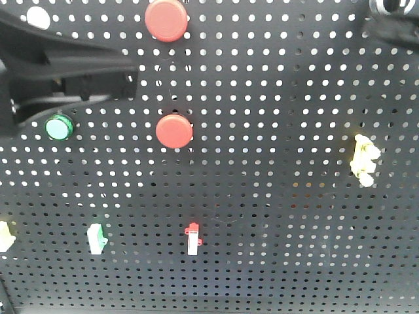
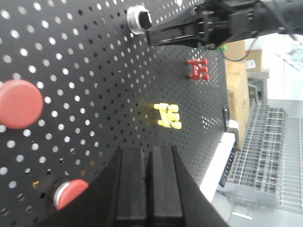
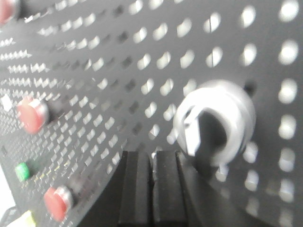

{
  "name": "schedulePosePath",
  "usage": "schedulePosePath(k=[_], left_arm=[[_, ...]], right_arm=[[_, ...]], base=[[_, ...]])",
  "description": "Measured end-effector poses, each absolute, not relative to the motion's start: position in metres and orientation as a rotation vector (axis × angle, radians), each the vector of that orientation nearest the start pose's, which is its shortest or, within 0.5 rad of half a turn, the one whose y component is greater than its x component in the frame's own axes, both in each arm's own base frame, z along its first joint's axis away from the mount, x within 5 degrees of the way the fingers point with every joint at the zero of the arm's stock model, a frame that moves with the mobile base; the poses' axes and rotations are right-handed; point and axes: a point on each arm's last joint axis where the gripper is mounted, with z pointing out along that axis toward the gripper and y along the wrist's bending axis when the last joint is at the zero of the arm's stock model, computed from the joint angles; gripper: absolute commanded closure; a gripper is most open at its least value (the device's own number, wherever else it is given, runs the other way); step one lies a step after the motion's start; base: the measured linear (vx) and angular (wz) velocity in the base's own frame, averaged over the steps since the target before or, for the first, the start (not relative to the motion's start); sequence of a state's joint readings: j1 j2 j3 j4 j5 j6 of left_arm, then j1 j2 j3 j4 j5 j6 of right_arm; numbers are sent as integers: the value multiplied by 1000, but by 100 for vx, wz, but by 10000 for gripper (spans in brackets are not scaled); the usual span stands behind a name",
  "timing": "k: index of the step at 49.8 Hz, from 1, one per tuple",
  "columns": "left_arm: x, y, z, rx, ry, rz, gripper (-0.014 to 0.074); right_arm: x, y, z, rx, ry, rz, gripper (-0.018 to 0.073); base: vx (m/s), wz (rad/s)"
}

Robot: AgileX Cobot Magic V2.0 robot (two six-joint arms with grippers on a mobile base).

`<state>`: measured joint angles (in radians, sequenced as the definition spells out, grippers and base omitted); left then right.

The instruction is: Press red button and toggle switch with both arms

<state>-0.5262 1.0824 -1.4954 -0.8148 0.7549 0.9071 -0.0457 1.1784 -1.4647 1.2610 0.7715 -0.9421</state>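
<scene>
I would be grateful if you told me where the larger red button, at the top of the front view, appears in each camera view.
Front view: the red button is at the top edge, left of centre.
Left wrist view: the red button is at the left edge, about mid-height.
Right wrist view: the red button is blurred, far left, about mid-height.
Shared landmark: the smaller red button lies below it in every view.

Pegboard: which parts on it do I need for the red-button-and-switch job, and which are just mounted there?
For the job:
- larger red button, top of the front view
- silver knob switch, beside the right fingers
- left fingers; both pairs are closed

Just mounted there:
- smaller red button
- green button
- yellow part
- small green part
- red-and-white part
</scene>
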Motion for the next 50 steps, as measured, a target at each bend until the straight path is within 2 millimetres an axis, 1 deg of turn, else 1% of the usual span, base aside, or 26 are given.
schedulePosePath(k=[7,15,31,36,45,50], left_arm=[[142,-134,525,982,1349,-636,595],[142,-134,525,981,1348,-635,595],[142,-134,525,982,1348,-634,595],[142,-134,525,982,1348,-634,595],[142,-134,524,983,1350,-631,595],[142,-133,520,985,1360,-612,595]], right_arm=[[228,51,516,-417,1501,668,562],[227,50,516,-428,1509,610,562],[216,42,517,-416,1563,426,562],[220,33,519,-359,1549,339,562],[218,32,519,-343,1559,330,562],[210,32,518,-357,1580,325,562]], base=[[0,0],[0,0],[0,0],[0,0],[0,0],[0,0]])
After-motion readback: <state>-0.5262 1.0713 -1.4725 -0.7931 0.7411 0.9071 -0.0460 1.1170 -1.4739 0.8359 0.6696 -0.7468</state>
